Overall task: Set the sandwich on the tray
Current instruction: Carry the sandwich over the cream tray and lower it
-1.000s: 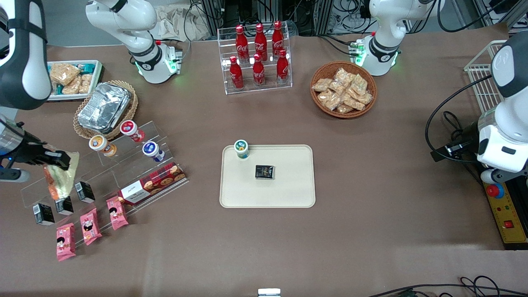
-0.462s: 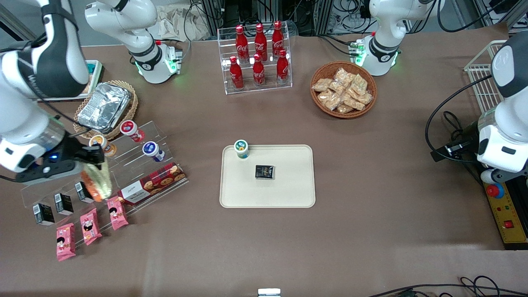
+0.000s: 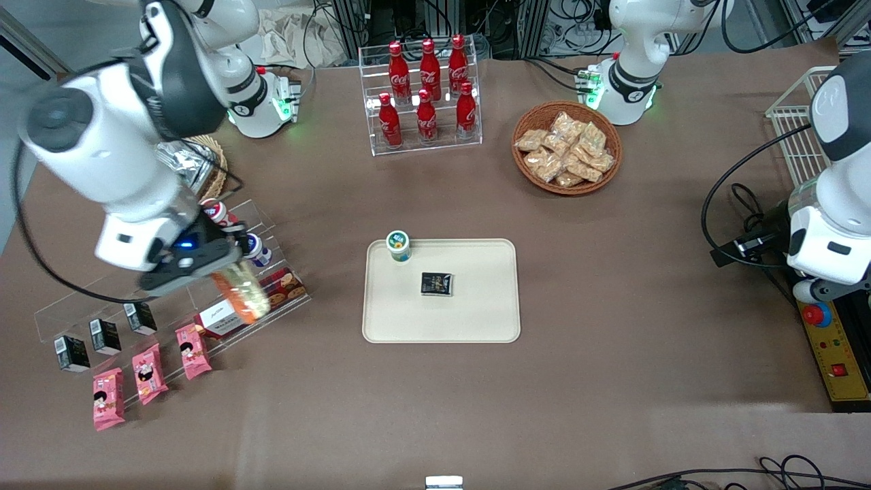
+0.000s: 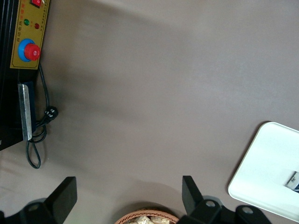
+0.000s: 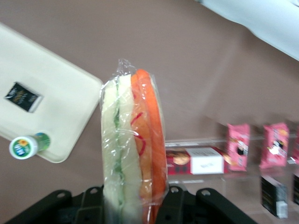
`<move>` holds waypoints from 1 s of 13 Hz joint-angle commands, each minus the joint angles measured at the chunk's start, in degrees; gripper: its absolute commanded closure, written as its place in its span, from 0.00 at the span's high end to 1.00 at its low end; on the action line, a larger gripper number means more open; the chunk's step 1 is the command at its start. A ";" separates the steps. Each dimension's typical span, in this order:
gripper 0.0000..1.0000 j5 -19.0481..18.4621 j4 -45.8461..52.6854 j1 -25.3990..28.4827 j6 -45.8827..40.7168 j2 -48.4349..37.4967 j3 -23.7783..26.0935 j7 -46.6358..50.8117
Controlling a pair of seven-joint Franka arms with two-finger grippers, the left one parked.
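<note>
Orange and green filling shows along the edge of the sandwich (image 5: pixel 133 149), which stands upright between the fingers of your right gripper (image 3: pixel 228 269); the pincer is clamped on the wrapped wedge near its lower end. From the front, the sandwich (image 3: pixel 239 294) hangs in the air above the clear acrylic display steps (image 3: pixel 170 272), over the red cookie box (image 3: pixel 250 303), toward the working arm's end of the table.

Step in hand, by your reading: transit. The wedge is lifted and carried; the tray (image 3: pixel 476 320) lies well apart from it, toward the table's middle.

On the tray: a small cup with a green and white lid (image 3: pixel 398 245) at one corner, and a dark square packet (image 3: pixel 436 283) near the centre. Wrist view shows the same pair, cup (image 5: pixel 25 145) and packet (image 5: pixel 23 97), on the cream surface (image 5: pixel 60 121).

Next move calls for:
- carrying the sandwich across the bare brown table to above the tray;
- picking a spot on the open part of the tray, away from cup and packet, the half toward the parked arm looks roomiest;
- lowering before you part the fingers, since a wedge held upright may tip on release.

Watch the little lidded cups (image 3: pixel 253 248) on the steps just beside the gripper as you pull away.
</note>
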 commanded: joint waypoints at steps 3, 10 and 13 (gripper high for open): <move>0.32 0.75 4.09 9.81 6.62 9.13 -0.79 -0.86; 0.32 0.67 5.14 18.25 27.26 24.06 -0.70 -1.47; 0.32 0.40 8.04 19.85 35.79 32.06 -0.70 -5.49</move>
